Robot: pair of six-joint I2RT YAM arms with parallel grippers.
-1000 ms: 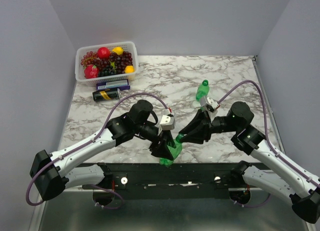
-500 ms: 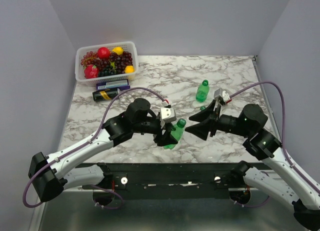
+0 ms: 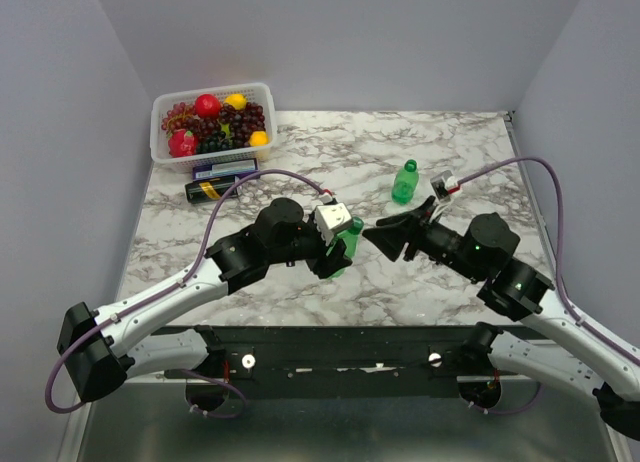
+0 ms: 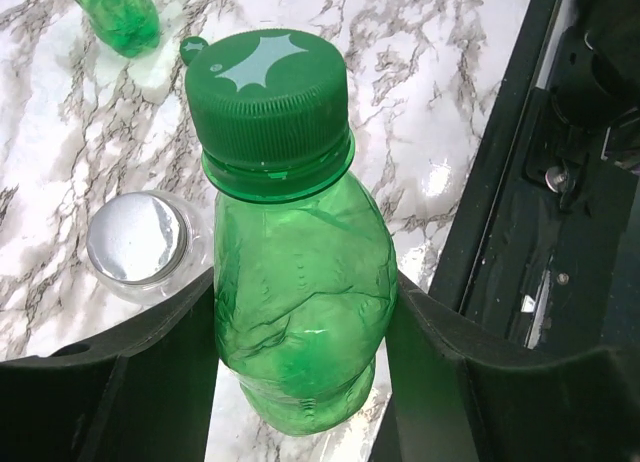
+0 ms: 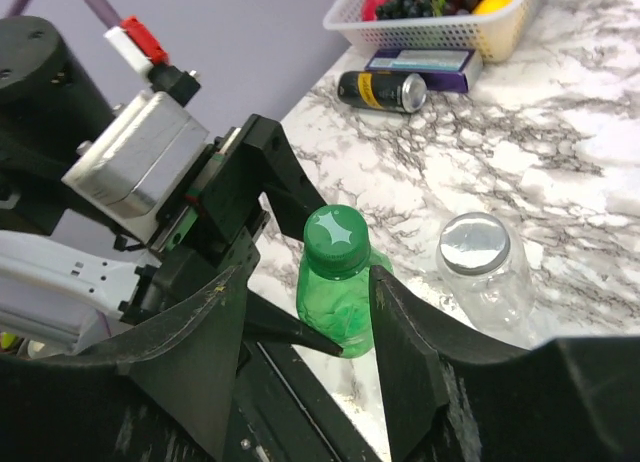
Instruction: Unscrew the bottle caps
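A small translucent green plastic bottle (image 4: 300, 312) leans tilted near the table's middle, clamped around its body by the left gripper (image 4: 300, 382). Its dark green ribbed screw cap (image 4: 268, 87), marked with a pale starburst, is on. A second green bottle (image 3: 404, 185) stands upright farther right, with its green cap (image 3: 409, 166) on. Near the held one, a squat clear bottle (image 5: 490, 282) stands upright under its silvery-grey cap (image 5: 476, 244).

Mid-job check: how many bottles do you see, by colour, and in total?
Green bottles: 2, the held green bottle and the standing green bottle
Clear bottle: 1
Total: 3 bottles, all capped
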